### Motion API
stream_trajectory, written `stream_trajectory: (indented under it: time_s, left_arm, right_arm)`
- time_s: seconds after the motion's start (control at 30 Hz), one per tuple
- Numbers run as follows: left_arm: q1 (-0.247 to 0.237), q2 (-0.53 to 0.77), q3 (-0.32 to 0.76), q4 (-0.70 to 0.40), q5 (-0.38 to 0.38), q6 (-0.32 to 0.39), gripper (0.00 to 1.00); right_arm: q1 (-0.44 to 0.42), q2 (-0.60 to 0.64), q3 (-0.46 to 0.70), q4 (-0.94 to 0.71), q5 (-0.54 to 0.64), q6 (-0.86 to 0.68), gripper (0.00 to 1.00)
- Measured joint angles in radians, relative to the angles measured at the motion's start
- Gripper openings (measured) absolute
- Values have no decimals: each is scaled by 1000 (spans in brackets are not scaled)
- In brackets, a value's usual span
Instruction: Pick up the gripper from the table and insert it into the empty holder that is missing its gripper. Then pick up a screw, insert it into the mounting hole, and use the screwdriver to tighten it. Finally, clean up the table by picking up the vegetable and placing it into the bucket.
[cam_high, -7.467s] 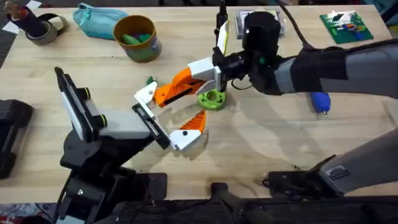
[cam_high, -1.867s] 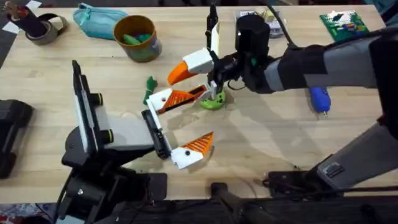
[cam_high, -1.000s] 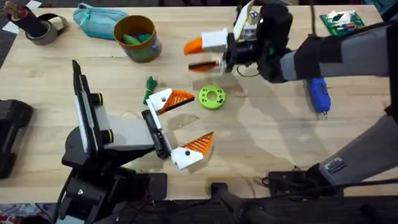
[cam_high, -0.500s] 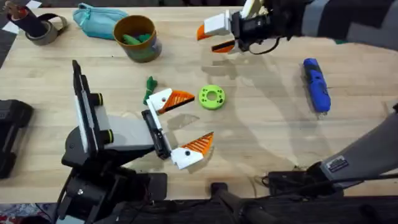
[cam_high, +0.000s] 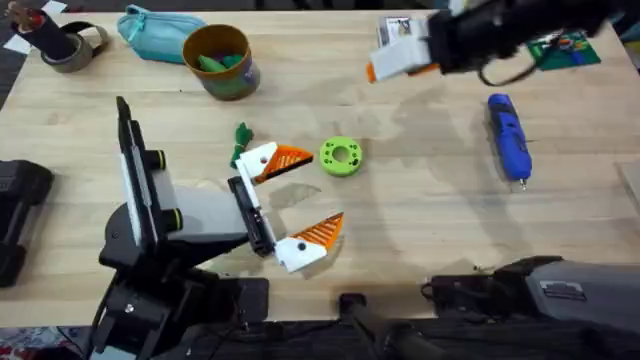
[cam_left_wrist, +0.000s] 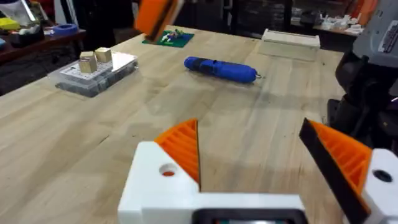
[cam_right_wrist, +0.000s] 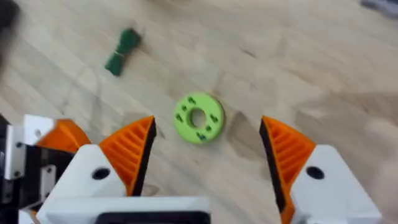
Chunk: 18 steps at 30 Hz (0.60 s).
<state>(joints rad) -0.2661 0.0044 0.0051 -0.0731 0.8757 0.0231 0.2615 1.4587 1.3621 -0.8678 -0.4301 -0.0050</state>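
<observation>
The gripper (cam_high: 274, 159), a white piece with an orange ribbed tip, sits at the far end of the holder (cam_high: 250, 215), the black jaw bar of my left arm. In the left wrist view its white base (cam_left_wrist: 163, 180) shows a small hole. My left gripper (cam_high: 326, 185) (cam_left_wrist: 249, 127) stands open and holds nothing. My right gripper (cam_high: 395, 60) (cam_right_wrist: 207, 134) hovers open and empty at the back right. The blue screwdriver (cam_high: 508, 135) (cam_left_wrist: 221, 68) lies at the right. The dark-green vegetable (cam_high: 241, 140) (cam_right_wrist: 121, 51) lies beside the holder. The bucket (cam_high: 220, 60) stands at the back left. The screws stand in the lime-green ring.
A lime-green ring (cam_high: 341, 156) (cam_right_wrist: 199, 117) lies between the left fingers and the table's middle. A teal pouch (cam_high: 160, 30) and a tape roll (cam_high: 70, 45) are at the back left. A clear box (cam_left_wrist: 96, 71) and a green board (cam_high: 560, 45) sit at the back right.
My right gripper let go of the finger piece at the holder, then rose and drew back to the back right. The left arm and the table's things have stayed put.
</observation>
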Motion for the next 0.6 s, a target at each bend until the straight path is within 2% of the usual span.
stream_trajectory:
  time_s: [0.3, 0.43, 0.6]
  left_arm:
    - [0, 0, 0, 0, 0, 0, 988]
    - [0, 0, 0, 0, 0, 0, 988]
    - [0, 0, 0, 0, 0, 0, 988]
  right_arm:
    - [0, -96, 0, -242, 131, -34, 996]
    - [0, -97, -36, -244, 152, -37, 996]
    - [0, -98, -151, -243, 163, -41, 996]
